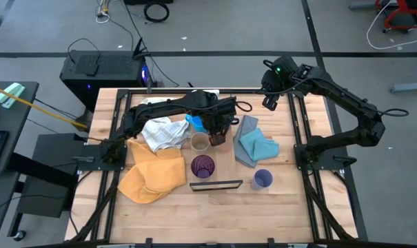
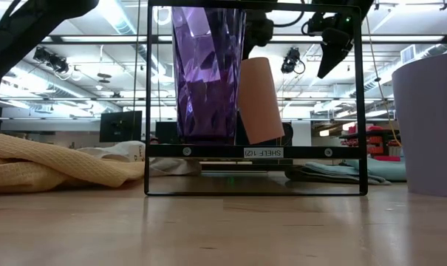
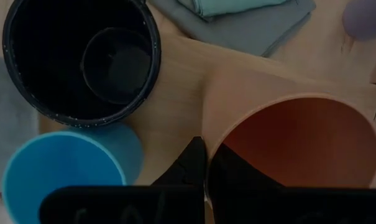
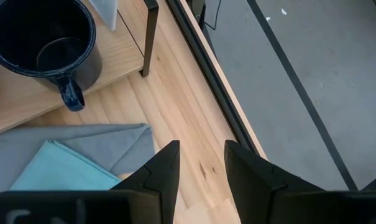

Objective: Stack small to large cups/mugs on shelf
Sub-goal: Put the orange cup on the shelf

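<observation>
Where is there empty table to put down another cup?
Bare wood lies in front of the shelf and yellow cloth, toward the table's near edge, and right of the lavender cup. The middle is crowded: cups, cloths and the left gripper holding the orange cup.

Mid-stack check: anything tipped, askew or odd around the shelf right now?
The orange cup leans off upright beside the purple tumbler, its base seemingly clear of the shelf. The left gripper is pinched on its rim, so it looks held, not fallen. Nothing looks spilled. The right gripper waits open at the table's edge.
</observation>
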`<state>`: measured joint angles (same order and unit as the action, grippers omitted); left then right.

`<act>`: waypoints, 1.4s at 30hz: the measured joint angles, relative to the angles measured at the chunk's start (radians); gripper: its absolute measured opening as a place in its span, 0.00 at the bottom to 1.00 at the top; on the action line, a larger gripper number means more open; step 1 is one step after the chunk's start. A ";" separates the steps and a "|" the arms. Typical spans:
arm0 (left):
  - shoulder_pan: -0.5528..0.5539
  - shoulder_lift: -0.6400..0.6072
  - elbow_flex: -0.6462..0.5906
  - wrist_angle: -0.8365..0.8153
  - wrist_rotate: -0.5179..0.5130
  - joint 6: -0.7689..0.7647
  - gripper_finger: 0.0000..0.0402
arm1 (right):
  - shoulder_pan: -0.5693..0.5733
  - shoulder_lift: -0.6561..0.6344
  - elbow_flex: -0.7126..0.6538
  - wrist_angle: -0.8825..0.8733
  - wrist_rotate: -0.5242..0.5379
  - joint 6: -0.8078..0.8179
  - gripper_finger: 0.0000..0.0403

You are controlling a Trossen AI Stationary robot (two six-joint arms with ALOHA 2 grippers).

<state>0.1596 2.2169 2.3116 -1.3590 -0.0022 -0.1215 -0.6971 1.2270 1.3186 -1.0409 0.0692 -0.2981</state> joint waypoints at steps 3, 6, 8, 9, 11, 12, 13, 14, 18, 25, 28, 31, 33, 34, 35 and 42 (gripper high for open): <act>0.000 0.000 0.000 -0.001 0.001 0.032 0.02 | 0.000 0.000 0.000 0.000 0.000 0.000 0.33; -0.001 0.000 0.000 -0.001 0.001 0.102 0.02 | 0.000 0.000 0.000 0.000 0.000 0.000 0.33; -0.002 -0.001 0.000 -0.001 -0.001 0.132 0.02 | 0.000 0.000 0.000 0.000 0.000 0.000 0.33; -0.002 -0.001 0.000 0.000 -0.001 0.143 0.02 | 0.000 0.000 0.000 0.000 0.000 0.000 0.33; -0.002 -0.001 0.000 0.003 -0.003 0.163 0.02 | 0.000 0.000 0.000 0.000 0.000 0.000 0.33; -0.002 -0.001 0.000 0.005 -0.007 0.173 0.02 | 0.000 0.000 0.000 0.000 0.000 0.000 0.33; -0.002 -0.001 0.000 0.007 -0.009 0.182 0.02 | 0.000 0.000 0.000 0.000 0.000 0.000 0.33; -0.002 -0.001 0.000 0.009 -0.009 0.189 0.02 | 0.000 0.000 0.000 0.000 0.000 0.000 0.33; -0.002 -0.001 0.000 0.019 -0.009 0.209 0.02 | 0.000 0.000 0.000 0.000 0.000 0.000 0.33; -0.002 -0.001 0.000 0.023 -0.009 0.213 0.02 | 0.000 0.000 0.000 0.000 0.000 -0.001 0.33; -0.002 -0.001 0.000 0.023 -0.009 0.213 0.02 | 0.000 0.000 0.000 0.000 0.000 -0.007 0.33; -0.002 -0.001 0.000 0.023 -0.009 0.212 0.02 | 0.000 0.000 0.000 0.000 0.000 -0.008 0.33; -0.002 -0.001 0.000 0.023 -0.009 0.212 0.02 | 0.000 0.000 0.000 0.000 0.000 -0.008 0.33; -0.002 -0.001 0.000 0.023 -0.009 0.212 0.02 | 0.000 0.000 0.000 0.000 0.000 -0.008 0.33; -0.002 -0.001 0.000 0.023 -0.009 0.212 0.02 | 0.000 0.000 0.000 0.000 0.000 -0.008 0.33; -0.002 -0.003 0.000 0.022 -0.009 0.207 0.03 | 0.000 0.000 0.000 0.000 0.000 -0.008 0.33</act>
<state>0.1577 2.2144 2.3116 -1.3369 -0.0109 0.0853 -0.6973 1.2270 1.3186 -1.0412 0.0691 -0.3064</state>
